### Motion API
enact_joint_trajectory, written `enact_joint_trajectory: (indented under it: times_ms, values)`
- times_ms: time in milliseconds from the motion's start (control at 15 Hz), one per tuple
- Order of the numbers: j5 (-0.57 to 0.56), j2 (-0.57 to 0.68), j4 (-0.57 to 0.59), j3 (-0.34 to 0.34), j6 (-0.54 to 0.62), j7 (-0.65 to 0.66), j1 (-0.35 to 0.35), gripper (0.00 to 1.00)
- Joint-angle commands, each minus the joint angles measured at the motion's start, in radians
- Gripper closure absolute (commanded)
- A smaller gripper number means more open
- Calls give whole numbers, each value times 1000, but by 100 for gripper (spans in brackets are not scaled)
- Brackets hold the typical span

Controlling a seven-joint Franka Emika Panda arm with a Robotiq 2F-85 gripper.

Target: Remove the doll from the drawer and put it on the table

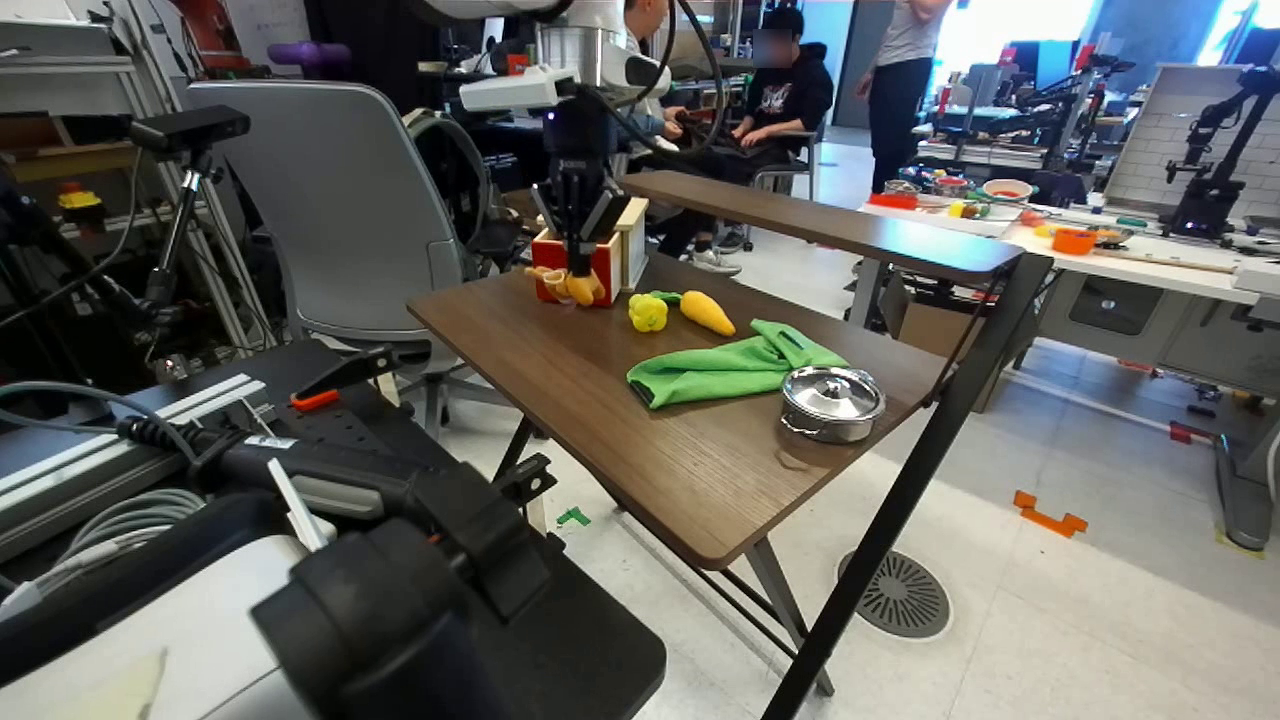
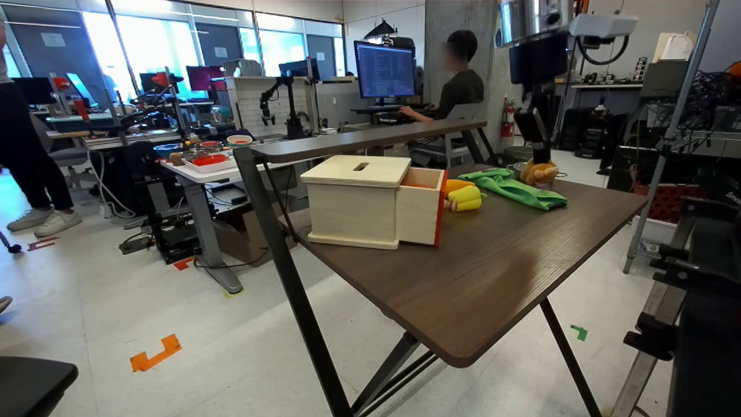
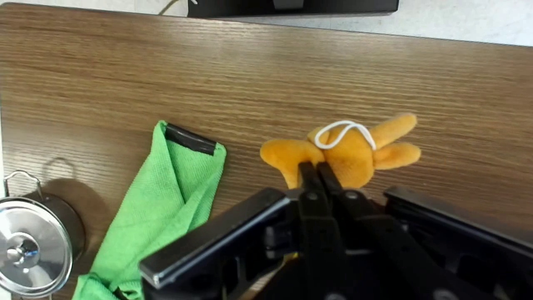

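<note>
Just below the tool [image 3: 316, 166], the doll [image 3: 349, 161] hangs crosswise over the surface [image 3: 233, 96]

At the very tips, your fingers [image 3: 309, 179] stand nearly together, clamped on the doll about where its rounded middle meets the lobe at one end; how much plush sits between them you cannot tell. From that pinch, its long axis runs side to side in your wrist view: the lobe points left, two soft prongs (limbs or ears, hard to say) point right, and a white cord [image 3: 344, 122] loops over the middle. So the thing you want lies on both sides of the fingertips, more of it to the right.

Beneath it, wood grain shows in the wrist view. I judge the doll to be in the air, since the two exterior views set it against quite different places; the gap you cannot read. Straight down looks like your move, then parting the fingers.

Further out, to its left in the wrist view, lies the green cloth [image 3: 154, 212], near but apart, so a drift that way could land the lobe on it. Past that stands the steel pot [image 3: 41, 237]. In an exterior view the drawer [image 2: 419, 211], pulled partway out, sits well apart from your tool.
</note>
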Motion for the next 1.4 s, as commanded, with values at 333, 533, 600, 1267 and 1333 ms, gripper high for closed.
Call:
enact_joint_trajectory:
  times_ms: [333, 533, 600, 1267, 1333]
  values:
    - [-9, 110, 1, -52, 66, 52, -1, 99]
    - [-18, 135, 11, -72, 78, 80, 5, 99]
    - [-23, 143, 14, -79, 76, 90, 8, 99]
    - [-11, 13, -13, -97, 85, 126, 8, 13]
    - [-4, -12, -15, -92, 75, 114, 1, 6]
